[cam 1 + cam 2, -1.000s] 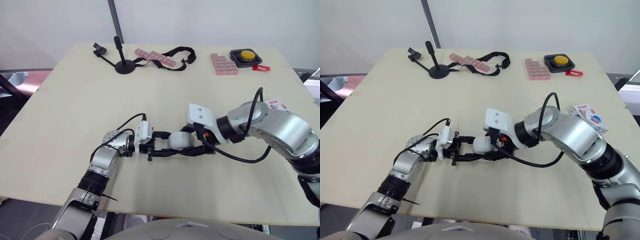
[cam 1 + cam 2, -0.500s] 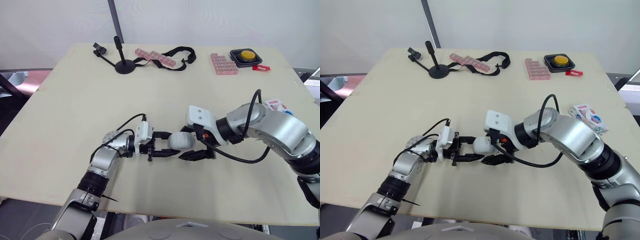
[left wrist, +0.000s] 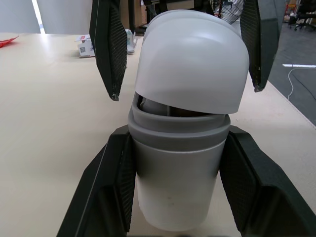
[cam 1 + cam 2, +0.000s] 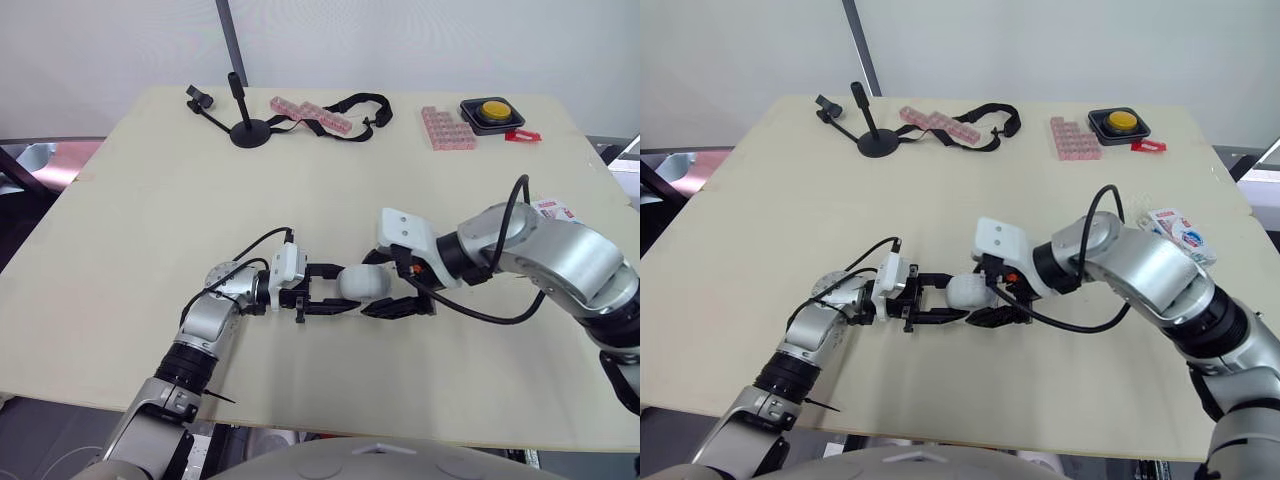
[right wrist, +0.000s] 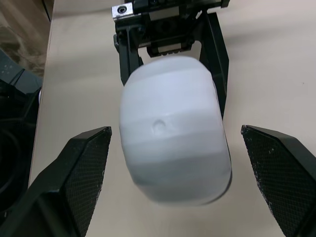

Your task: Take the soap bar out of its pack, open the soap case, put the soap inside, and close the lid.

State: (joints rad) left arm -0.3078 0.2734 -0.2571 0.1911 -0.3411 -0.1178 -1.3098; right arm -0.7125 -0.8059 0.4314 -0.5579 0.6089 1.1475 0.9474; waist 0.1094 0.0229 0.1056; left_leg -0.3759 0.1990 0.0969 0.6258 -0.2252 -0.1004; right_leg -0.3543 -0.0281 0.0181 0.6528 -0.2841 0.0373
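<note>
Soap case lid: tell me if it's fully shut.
Ajar. The lid sits tilted on the soap case, with a dark gap showing under its rim.

The soap case (image 4: 968, 290) is clamped in the left hand (image 4: 960, 297), with the right hand (image 4: 982, 299) held open around it.

You have a pale beige table (image 4: 150, 200) with rounded far corners, evenly lit. Behind it stands a plain light wall (image 4: 420, 40), and a dark pole (image 4: 228, 35) rises at the table's far edge. In the left wrist view you see dark grey floor (image 3: 301, 94) beside the table.
</note>
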